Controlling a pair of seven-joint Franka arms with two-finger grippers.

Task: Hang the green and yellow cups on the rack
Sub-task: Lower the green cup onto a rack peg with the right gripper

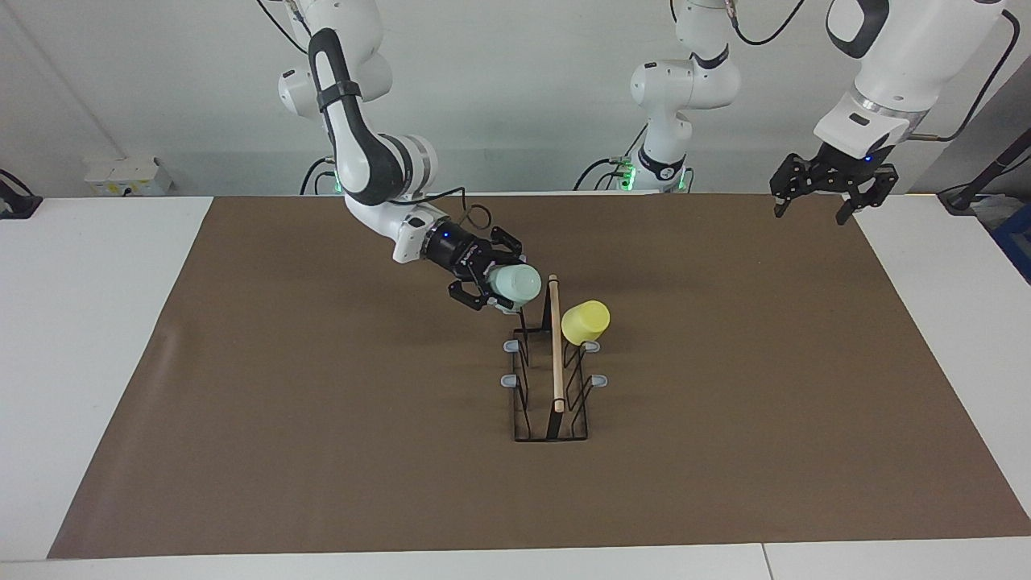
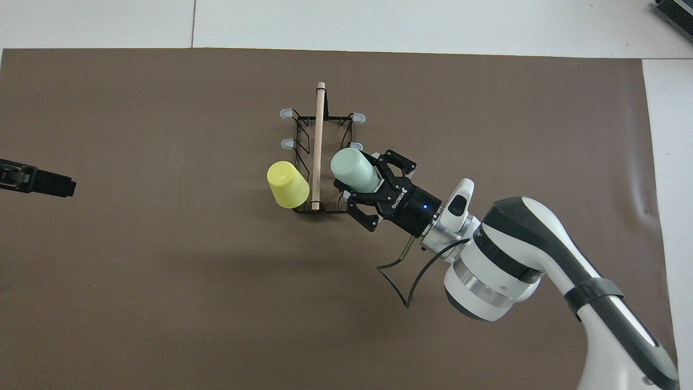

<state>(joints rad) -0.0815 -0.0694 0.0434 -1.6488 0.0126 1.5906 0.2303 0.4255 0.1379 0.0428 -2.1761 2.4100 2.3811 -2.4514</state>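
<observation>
mint green cup (image 1: pixel 515 283), yellow cup (image 1: pixel 585 322), black rack (image 1: pixel 550 387)

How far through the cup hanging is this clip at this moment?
About halfway. Done: the yellow cup hangs upside down on a prong of the rack, on the left arm's side. In hand: the right gripper holds the green cup over the rack's end nearest the robots. Left: seating it on a prong and releasing. The left gripper, jaws open, waits off to its side.

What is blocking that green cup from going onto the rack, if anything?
Nothing visible. The right claw holds the green cup tilted over the rack, on the right arm's side at the end nearest the robots. The yellow cup hangs on a prong on the other side of the wooden rod. The left claw waits by the table's edge.
</observation>
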